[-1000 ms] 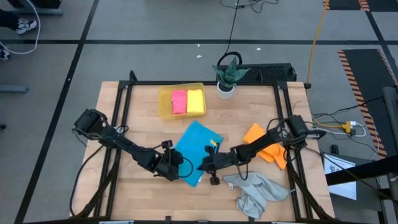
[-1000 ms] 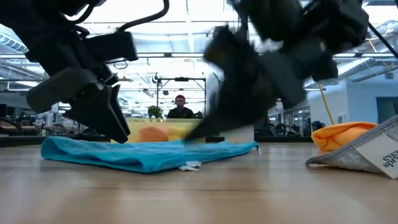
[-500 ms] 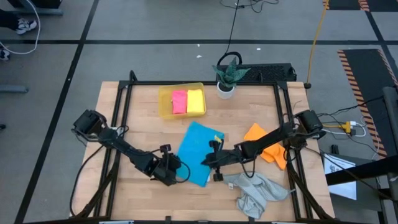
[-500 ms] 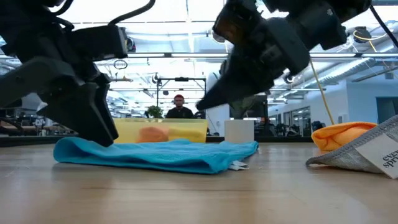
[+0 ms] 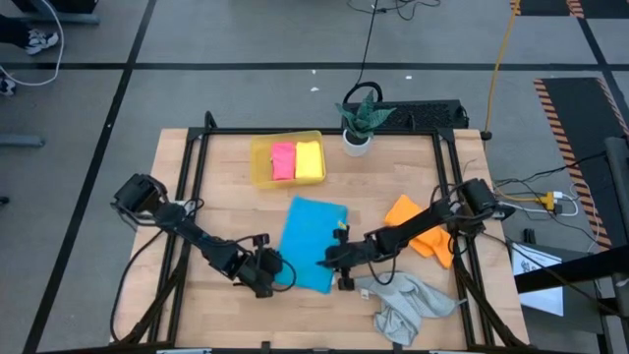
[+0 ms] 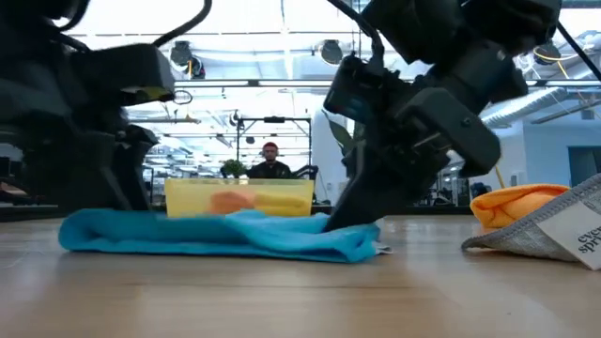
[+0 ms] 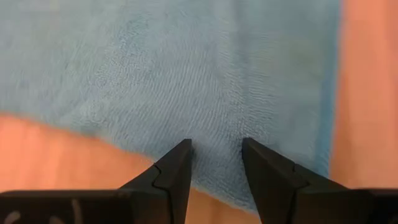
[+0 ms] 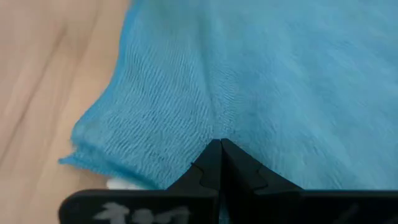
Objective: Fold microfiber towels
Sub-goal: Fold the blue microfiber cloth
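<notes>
The bright blue towel (image 5: 313, 244) lies folded in a long rectangle at the table's middle, flat on the wood. My right gripper (image 5: 332, 260) is shut at its right edge, near the near corner that carries a white label (image 6: 380, 249). My left gripper (image 5: 274, 271) stands open at the towel's near left edge, its fingertips (image 7: 185, 150) over the cloth's rim. A pink towel (image 5: 283, 160) and a yellow towel (image 5: 310, 159) lie folded in the yellow tray (image 5: 259, 167). The orange towel (image 5: 418, 224) and the crumpled grey towel (image 5: 403, 303) lie at the right. My right gripper rests its shut fingertips on the blue towel's top surface just inside its right edge (image 8: 219, 127), and the cloth lies smooth under them. The fingers slant down from the table's right side. The towel stays on the table. Whether my left gripper touches the towel cannot be told.
A potted plant (image 5: 358, 123) stands at the far edge beside the tray. The right arm reaches over the orange towel. Bare wood (image 5: 226, 211) lies left of the blue towel. A person (image 6: 272, 161) sits in the room behind the table.
My left gripper has drawn back toward the table's near left, from over the towel to its edge, staying open. My right gripper has tipped steeper and stays shut at the right edge. The blue towel has turned a little and lies straighter.
</notes>
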`<control>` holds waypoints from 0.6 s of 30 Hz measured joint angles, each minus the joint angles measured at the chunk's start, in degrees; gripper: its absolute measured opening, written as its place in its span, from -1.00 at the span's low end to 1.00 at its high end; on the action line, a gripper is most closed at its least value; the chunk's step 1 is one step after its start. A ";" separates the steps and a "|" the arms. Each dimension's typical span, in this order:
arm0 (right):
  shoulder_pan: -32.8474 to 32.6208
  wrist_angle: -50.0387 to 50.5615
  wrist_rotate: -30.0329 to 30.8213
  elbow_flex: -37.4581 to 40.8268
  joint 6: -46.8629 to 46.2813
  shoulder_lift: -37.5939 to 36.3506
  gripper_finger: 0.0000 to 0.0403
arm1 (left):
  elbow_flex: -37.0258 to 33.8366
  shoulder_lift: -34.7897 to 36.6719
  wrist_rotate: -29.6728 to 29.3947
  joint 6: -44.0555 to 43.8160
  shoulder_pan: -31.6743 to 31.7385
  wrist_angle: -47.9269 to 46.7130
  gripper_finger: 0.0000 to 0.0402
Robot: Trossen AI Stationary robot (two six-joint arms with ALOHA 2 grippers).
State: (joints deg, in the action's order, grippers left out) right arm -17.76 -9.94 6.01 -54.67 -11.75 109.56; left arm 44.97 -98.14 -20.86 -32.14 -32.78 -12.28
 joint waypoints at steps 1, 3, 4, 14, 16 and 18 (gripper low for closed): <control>0.05 1.13 -0.07 0.08 0.45 -0.80 -1.00 | 0.00 -0.02 0.13 -0.14 -0.42 0.37 -0.27; 0.05 2.71 0.13 0.23 1.37 -2.58 -1.00 | -0.08 -0.05 0.42 0.10 -1.21 1.94 -0.27; 0.05 3.24 0.51 0.38 1.91 -3.39 -1.00 | -0.12 -0.08 0.80 0.72 -1.65 3.03 -0.27; -2.02 -13.65 -4.26 0.30 -1.01 -1.06 -1.00 | -0.17 -0.27 -7.07 6.93 -2.46 7.64 -0.27; -2.69 -18.96 -7.69 0.28 -1.92 1.75 -1.00 | -0.17 -0.27 -7.80 6.96 -1.89 7.69 -0.27; -3.20 -20.46 -10.60 0.29 -2.52 4.11 -1.00 | -0.17 -0.27 -7.84 6.95 -1.62 7.90 -0.27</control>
State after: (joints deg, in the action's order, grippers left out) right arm -20.96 -30.41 -4.60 -54.38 -14.27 113.67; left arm 44.80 -98.41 -28.71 -25.19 -34.40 -4.38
